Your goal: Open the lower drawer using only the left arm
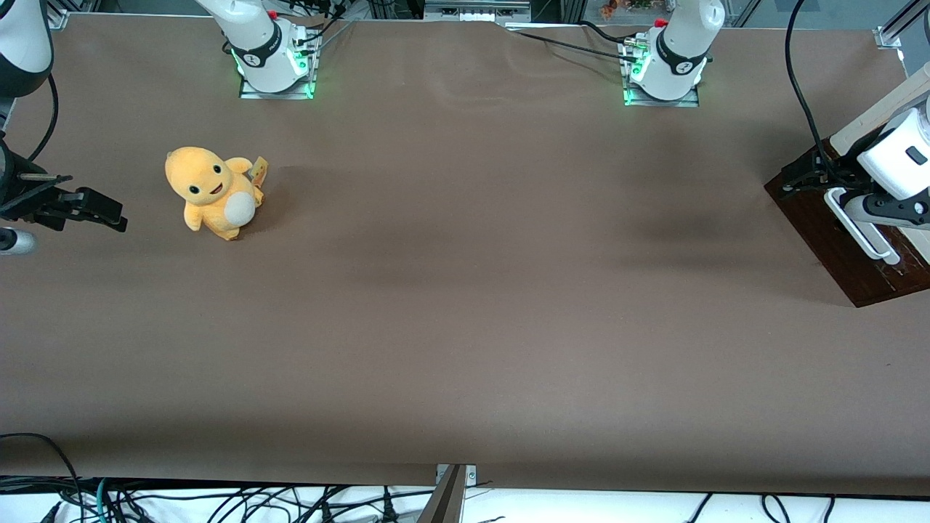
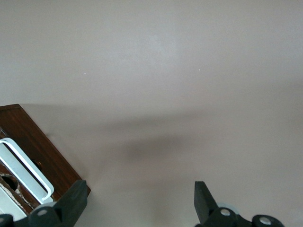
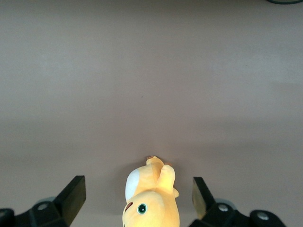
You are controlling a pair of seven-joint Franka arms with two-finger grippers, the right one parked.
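Note:
The lower drawer (image 1: 828,240) shows its dark brown front at the working arm's end of the table, with a long white bar handle (image 1: 864,229) across it. The left arm (image 1: 901,156) reaches in above that front. Its black gripper (image 1: 806,176) hovers over the front's corner that lies farther from the front camera, clear of the handle. In the left wrist view the gripper (image 2: 139,205) is open wide, with only bare table between its fingers. One fingertip (image 2: 73,201) lies beside the drawer front's corner (image 2: 33,142). The handle (image 2: 26,168) is off to that side, outside the jaws.
A yellow plush toy (image 1: 214,192) stands on the brown table toward the parked arm's end. The two arm bases (image 1: 665,69) sit along the table edge farthest from the front camera. Cables hang below the near edge (image 1: 450,476). The cabinet's cream top (image 1: 872,116) rises above the drawer front.

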